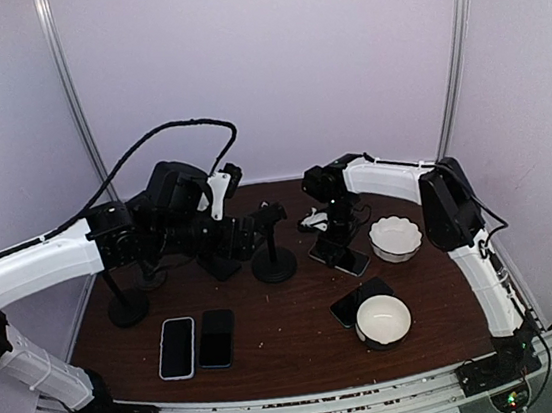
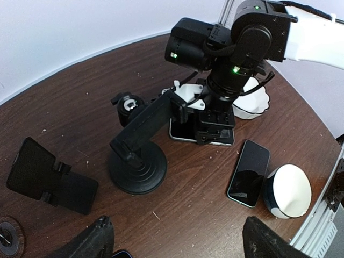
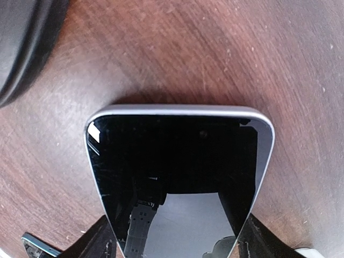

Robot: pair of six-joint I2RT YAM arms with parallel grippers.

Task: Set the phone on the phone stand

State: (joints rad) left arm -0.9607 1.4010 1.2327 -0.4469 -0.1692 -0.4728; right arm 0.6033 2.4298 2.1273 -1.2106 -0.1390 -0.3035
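1. A dark flat phone (image 3: 177,161) lies on the brown wooden table (image 1: 295,360), just right of the black round-foot phone stand (image 1: 274,264).
2. The right gripper (image 1: 339,245) stands over it, one finger at each side.
3. A white wavy-edged bowl (image 1: 396,238) sits to its right.
4. Nearer the front, a second dark phone (image 1: 354,305) lies just left of a plain white bowl (image 1: 383,319).
5. A white-rimmed phone (image 1: 177,348) and a black phone (image 1: 216,337) lie side by side at the front left.

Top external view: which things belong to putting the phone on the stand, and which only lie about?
For the job: silver-edged black phone under the right gripper; black round-based phone stand beside it.
Lying about: white scalloped bowl; white round bowl; dark phone beside it; two phones near left; other black stands.
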